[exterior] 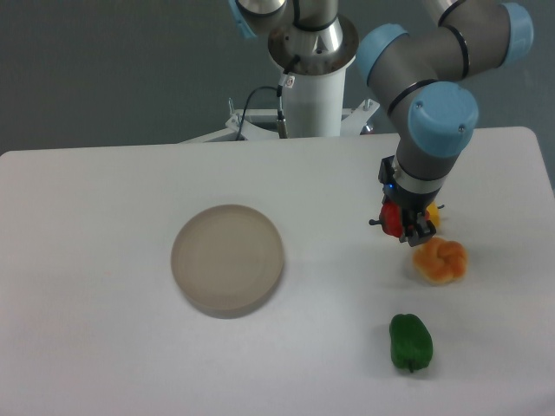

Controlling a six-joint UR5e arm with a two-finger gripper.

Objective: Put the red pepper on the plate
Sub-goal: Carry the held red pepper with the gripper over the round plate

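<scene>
Gripper (408, 227) sits at right of table, pointing down, fingers closed around the red pepper (392, 218). Pepper shows as a small red patch on the gripper's left side, mostly hidden by the fingers. It looks lifted clear of the table (104, 347), though from this angle I can't be sure it isn't touching.

A bit of yellow (432, 216) peeks out just behind the gripper on its right; too occluded to say what it is.

Orange pepper (440, 260) lies on the table just below and to the right of the gripper, close but not touching it. Green pepper (410, 342) lies further toward the front edge, apart from both.

Plate (227, 259) sits mid-table, well to the left of the gripper, nothing on it.

Arm (434, 121) comes in from the base at top centre, blue-capped joints above the gripper.
</scene>
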